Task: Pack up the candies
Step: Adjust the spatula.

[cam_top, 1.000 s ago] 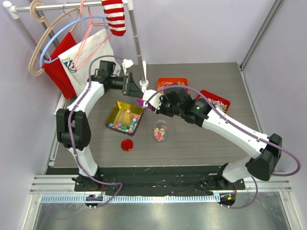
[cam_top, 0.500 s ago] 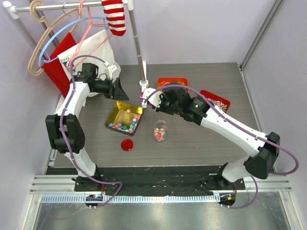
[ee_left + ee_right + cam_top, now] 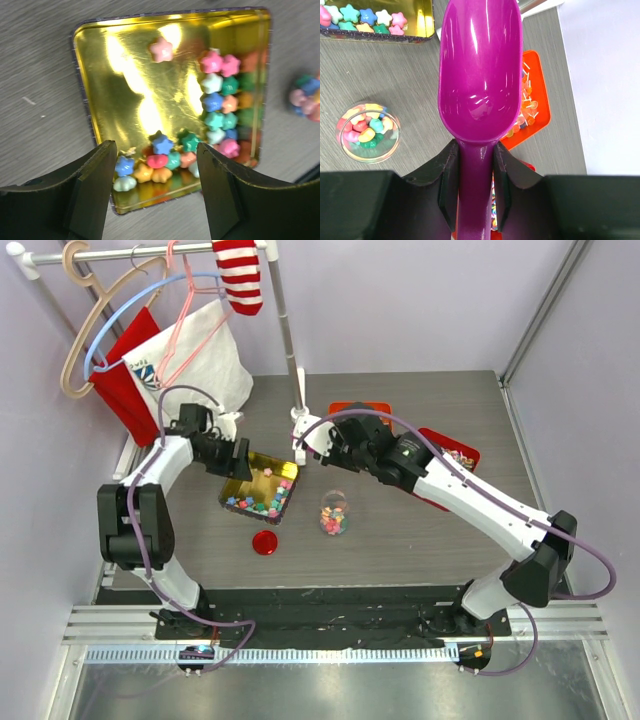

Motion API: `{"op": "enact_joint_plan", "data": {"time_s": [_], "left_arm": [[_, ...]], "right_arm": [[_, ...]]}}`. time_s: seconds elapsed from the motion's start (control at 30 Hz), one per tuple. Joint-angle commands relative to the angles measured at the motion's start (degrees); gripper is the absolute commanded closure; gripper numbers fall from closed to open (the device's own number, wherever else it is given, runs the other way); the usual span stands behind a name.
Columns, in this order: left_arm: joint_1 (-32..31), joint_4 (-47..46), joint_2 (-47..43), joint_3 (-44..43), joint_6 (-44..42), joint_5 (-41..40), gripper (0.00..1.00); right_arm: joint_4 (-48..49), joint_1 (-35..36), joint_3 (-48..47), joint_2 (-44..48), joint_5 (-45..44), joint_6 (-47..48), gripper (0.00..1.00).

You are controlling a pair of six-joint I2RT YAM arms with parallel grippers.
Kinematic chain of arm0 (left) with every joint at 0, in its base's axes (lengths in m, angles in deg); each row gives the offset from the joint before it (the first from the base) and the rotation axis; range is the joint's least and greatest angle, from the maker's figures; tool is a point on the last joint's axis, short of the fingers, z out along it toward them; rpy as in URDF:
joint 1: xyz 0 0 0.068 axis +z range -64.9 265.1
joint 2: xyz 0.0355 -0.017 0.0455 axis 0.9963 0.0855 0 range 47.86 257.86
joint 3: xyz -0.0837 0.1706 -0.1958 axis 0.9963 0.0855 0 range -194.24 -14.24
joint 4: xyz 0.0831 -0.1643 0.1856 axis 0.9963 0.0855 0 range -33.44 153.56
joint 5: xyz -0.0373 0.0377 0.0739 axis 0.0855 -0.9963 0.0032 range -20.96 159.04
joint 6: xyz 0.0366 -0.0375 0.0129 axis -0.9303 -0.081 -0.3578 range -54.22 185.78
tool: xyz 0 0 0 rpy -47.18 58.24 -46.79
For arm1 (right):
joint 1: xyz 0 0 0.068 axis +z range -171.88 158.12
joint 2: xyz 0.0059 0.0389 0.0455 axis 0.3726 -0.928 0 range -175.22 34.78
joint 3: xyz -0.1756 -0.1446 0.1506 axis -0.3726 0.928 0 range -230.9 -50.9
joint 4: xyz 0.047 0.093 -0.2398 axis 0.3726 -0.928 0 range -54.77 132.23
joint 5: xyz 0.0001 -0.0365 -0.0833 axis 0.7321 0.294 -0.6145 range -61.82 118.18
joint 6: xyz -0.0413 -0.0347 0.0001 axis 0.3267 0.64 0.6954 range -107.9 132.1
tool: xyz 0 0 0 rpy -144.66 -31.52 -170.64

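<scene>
Top external, grey table (image 3: 420, 540), lilac walls (image 3: 400, 300), left gripper (image 3: 156, 152) spread empty, right gripper (image 3: 474, 150) clamping purple scoop (image 3: 480, 65).

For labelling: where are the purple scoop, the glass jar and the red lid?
purple scoop (image 3: 480, 75), right wrist view, middle of its bowl.
glass jar (image 3: 334, 499), top view, its clear upper wall.
red lid (image 3: 265, 542), top view, its centre.

The tin (image 3: 125, 100) is metal, its gold inside polished to a mirror gloss that throws bright glare. The candies (image 3: 220, 107) look smooth, with a soft satin sheen. The table (image 3: 40, 75) has a matt grey wood-grain surface. The scoop (image 3: 480, 75) is glossy magenta plastic, the jar (image 3: 395, 145) is clear and shiny, and the fingers (image 3: 90, 195) of the left gripper (image 3: 156, 155) are matt black plastic.
</scene>
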Motion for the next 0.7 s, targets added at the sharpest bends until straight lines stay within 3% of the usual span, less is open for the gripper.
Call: {"op": "enact_joint_plan", "data": {"time_s": [0.0,0.13,0.47,0.67], "left_arm": [[0.1,-6.1,-2.6,2.7,-0.9,-6.4,0.32],[0.1,-9.2,-3.7,5.9,-0.6,-7.1,0.33],[0.1,-10.2,-14.2,8.1,0.0,1.6,0.33],[0.1,-10.6,-13.7,7.3,-1.7,-10.1,0.32]], "right_arm": [[-0.2,0.3,-3.6,-1.2,-0.7,0.0,0.99],[-1.1,0.5,-4.8,-2.5,-0.3,0.0,0.99],[-2.7,1.1,-7.4,-4.1,-0.2,0.3,0.99],[-2.4,1.4,-7.4,-4.3,0.3,-0.2,0.99]]}}
